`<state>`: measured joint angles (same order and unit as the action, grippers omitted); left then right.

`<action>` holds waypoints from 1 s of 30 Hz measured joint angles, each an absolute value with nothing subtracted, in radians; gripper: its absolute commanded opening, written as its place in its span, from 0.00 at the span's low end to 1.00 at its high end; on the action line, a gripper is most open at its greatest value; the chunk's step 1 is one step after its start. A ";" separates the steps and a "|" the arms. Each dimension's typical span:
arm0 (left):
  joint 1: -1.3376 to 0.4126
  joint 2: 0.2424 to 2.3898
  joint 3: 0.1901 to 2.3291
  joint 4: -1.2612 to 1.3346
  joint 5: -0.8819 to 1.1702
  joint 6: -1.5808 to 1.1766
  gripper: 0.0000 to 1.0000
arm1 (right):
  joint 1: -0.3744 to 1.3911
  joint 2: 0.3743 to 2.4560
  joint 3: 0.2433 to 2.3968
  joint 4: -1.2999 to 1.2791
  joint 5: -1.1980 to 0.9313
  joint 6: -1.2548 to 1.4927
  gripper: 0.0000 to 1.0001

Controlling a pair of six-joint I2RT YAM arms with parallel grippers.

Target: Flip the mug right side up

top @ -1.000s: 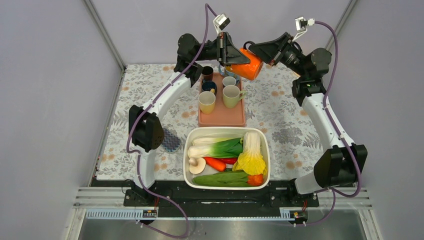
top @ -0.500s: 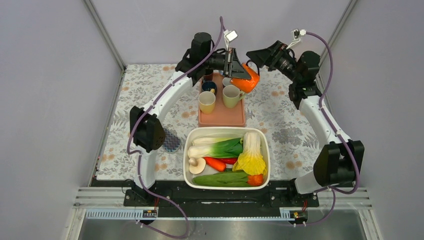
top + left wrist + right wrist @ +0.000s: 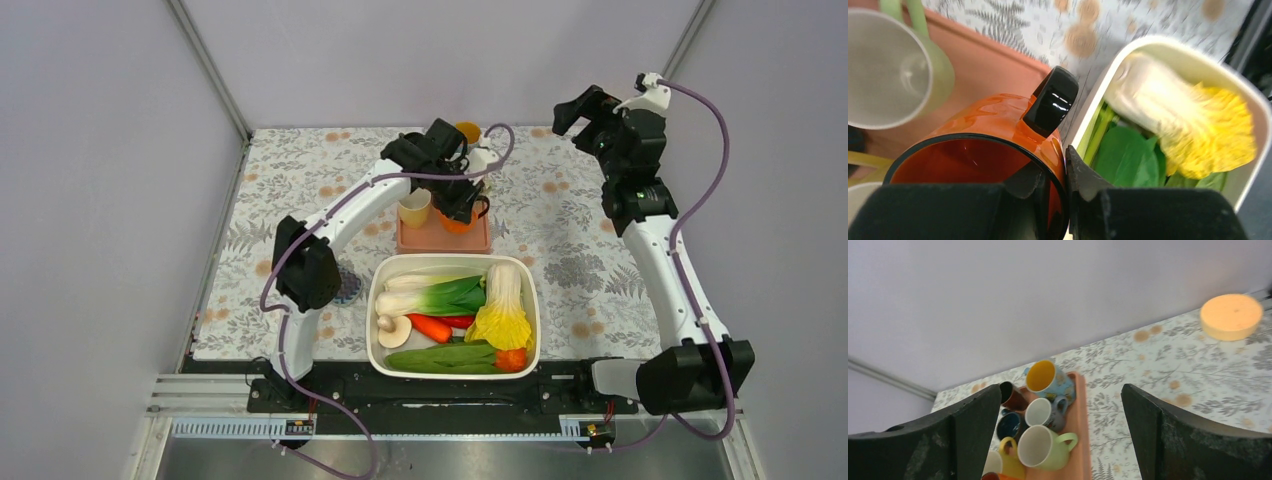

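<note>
An orange mug point(image 3: 993, 120) with a black handle point(image 3: 1053, 100) hangs mouth-up just over the front right of the salmon tray point(image 3: 993, 65). My left gripper point(image 3: 1065, 190) is shut on its rim, one finger inside and one outside. From above, the left gripper point(image 3: 458, 200) covers most of the mug point(image 3: 462, 220) on the tray point(image 3: 440, 240). My right gripper point(image 3: 572, 108) is raised at the back right, away from the mug. In its own view the right gripper point(image 3: 1060, 430) stands wide open and empty, and part of the mug's rim point(image 3: 993, 476) shows.
Other upright mugs crowd the tray: light green point(image 3: 1043, 447), yellow point(image 3: 1010, 462), dark blue point(image 3: 1009, 426), white-grey point(image 3: 1045, 412), brown point(image 3: 1010, 396), and blue with a yellow inside point(image 3: 1045, 377). A white basin point(image 3: 530, 300) of vegetables sits just in front. An orange disc point(image 3: 1231, 316) lies far back.
The left arm carried the orange mug from high at the back down to the tray, mouth now up. The right gripper opened, let go and drew back to the right.
</note>
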<state>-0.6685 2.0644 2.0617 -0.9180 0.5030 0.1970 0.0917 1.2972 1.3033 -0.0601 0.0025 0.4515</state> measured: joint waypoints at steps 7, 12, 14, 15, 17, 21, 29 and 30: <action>-0.706 2.080 1.981 -0.934 0.350 0.333 0.00 | 0.091 1.245 1.282 -0.086 0.119 0.366 0.99; -0.723 2.093 1.922 -0.863 0.281 0.359 0.00 | 0.091 1.245 1.259 -0.112 0.142 0.336 0.99; -0.731 2.100 1.895 -0.833 0.256 0.358 0.00 | 0.089 1.245 1.254 -0.113 0.143 0.327 1.00; -0.735 2.104 1.882 -0.817 0.244 0.358 0.00 | 0.089 1.245 1.251 -0.113 0.145 0.323 0.99; -0.741 2.112 1.862 -0.793 0.219 0.360 0.00 | 0.086 1.245 1.246 -0.113 0.147 0.316 0.99; -0.751 2.132 1.852 -0.759 0.179 0.368 0.00 | 0.081 1.245 1.233 -0.114 0.148 0.307 0.99; -0.753 2.149 1.814 -0.699 0.157 0.370 0.00 | 0.073 1.245 1.224 -0.118 0.148 0.299 0.99; -0.753 2.153 1.806 -0.689 0.153 0.369 0.00 | 0.073 1.245 1.224 -0.118 0.148 0.299 0.99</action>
<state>-0.7528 2.1529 1.8061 -0.6891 0.1528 0.3695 0.0727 1.2446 1.2236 -0.1181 0.1482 0.2989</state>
